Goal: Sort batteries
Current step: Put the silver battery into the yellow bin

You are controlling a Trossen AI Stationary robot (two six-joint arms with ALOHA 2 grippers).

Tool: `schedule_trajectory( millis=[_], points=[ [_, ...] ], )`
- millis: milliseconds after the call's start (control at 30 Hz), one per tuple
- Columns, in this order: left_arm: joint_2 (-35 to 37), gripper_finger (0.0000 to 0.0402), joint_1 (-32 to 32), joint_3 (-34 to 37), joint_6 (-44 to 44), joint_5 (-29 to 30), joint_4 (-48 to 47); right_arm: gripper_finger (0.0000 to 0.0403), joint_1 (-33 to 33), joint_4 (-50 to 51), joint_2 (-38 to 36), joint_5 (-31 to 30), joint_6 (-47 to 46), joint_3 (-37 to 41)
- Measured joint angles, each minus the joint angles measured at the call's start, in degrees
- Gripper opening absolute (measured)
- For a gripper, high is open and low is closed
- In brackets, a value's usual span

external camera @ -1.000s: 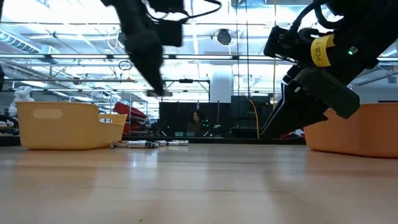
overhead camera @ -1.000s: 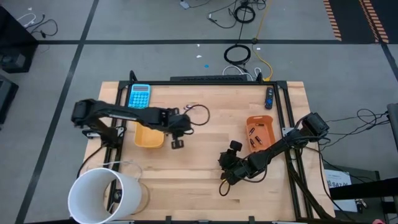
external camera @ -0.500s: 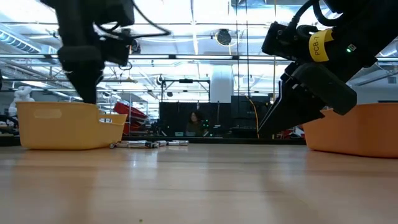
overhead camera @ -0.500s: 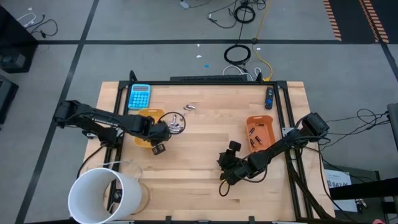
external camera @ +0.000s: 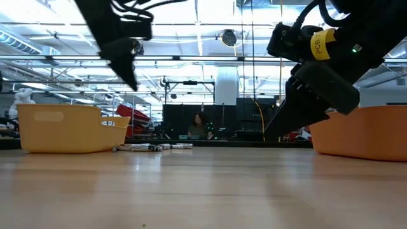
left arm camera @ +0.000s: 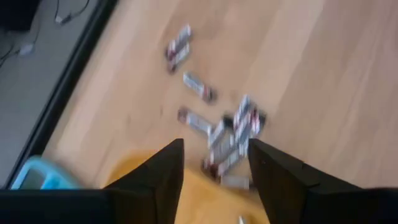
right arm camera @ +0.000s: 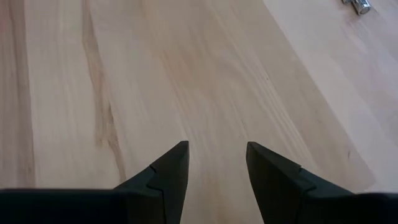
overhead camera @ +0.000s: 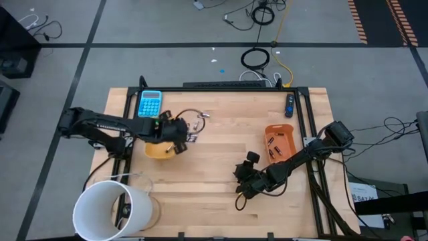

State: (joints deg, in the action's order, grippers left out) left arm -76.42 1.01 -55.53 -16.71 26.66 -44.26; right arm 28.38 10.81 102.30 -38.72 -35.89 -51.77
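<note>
Left wrist view: left gripper [left arm camera: 214, 163] parted, holding nothing, over yellow tray [overhead camera: 160, 148] rim w/ loose batteries [left arm camera: 231, 134] just beyond, prob. post-drop; right gripper [right arm camera: 216, 163] parted, empty, well apart.

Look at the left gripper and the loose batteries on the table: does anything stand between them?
Nothing visible does. The left gripper hangs open over the yellow tray's rim, and the batteries lie just beyond on bare wood. The right gripper waits low over the table, far off.

Batteries [left arm camera: 230, 134] motion-blurred, types indistinguishable; yellow tray [overhead camera: 158, 148] partly hidden under left arm.
</note>
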Motion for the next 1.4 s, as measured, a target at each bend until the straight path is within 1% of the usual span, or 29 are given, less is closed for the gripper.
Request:
schedule_trajectory(
  millis=[167, 300, 333, 467, 533, 600, 800, 933, 1000, 1067, 1200, 1400],
  points=[
    [-3.44, 0.0189, -7.35, 0.0, 8.76, -5.56, 8.48, 0.0153, 0.17, -1.57, 0.0, 0.02, -0.73, 0.0],
    [-7.84, 0.0189, -13.68, 0.0, 13.79, -13.47, 14.89, 0.0153, 0.72, -6.03, 0.0, 0.06, 1.47, 0.02],
    [-9.09, 0.0189, -14.87, 0.0, 14.71, -14.87, 16.8, 0.0153, 0.78, -7.22, 0.01, 0.19, 2.29, 0.02],
    [-13.37, 0.0189, -18.24, 0.0, 19.38, -17.46, 23.65, 0.0153, 0.89, -11.78, 0.0, 1.81, 5.99, 0.02],
    [-15.48, 0.0189, -19.66, -0.38, 21.28, -19.98, 25.8, 0.0153, 0.98, -13.13, 0.01, 2.01, 7.37, 0.02],
    [-17.71, 0.0189, -20.8, -1.48, 22.89, -22.09, 26.39, 0.0153, 0.98, -13.25, 0.01, 2.36, 7.98, 0.02],
    [-23.99, 0.0189, -22.63, -6.47, 28.95, -23.27, 26.37, 0.0153, 0.98, -12.42, 0.02, 2.59, 8.32, 0.02],
    [-26.96, 0.0189, -23.29, -9.85, 31.74, -24.55, 25.85, 0.0153, 1.16, -10.31, 0.02, 3.1, 7.41, 0.02],
    [-28.29, 0.0189, -23.96, -11.26, 32.02, -26.63, 25.52, 0.0153, 1.4, -8.66, 0.02, 3.45, 6.74, 0.02],
    [-29.73, 0.0189, -24.71, -12.66, 30.79, -27.75, 25.17, 0.0153, 1.69, -7.79, 0.02, 5.58, 6.55, 0.02],
    [-31.58, 0.0189, -26.08, -13.95, 29.25, -27.85, 25.15, 0.0153, 2.76, -7.14, 0.02, 6.01, 5.27, 0.04],
    [-31.74, 0.0189, -28.22, -14.01, 29.45, -27.85, 24.85, 0.0153, 4.11, -5.29, 0.02, 5.41, 2.82, 0.07]
  ],
)
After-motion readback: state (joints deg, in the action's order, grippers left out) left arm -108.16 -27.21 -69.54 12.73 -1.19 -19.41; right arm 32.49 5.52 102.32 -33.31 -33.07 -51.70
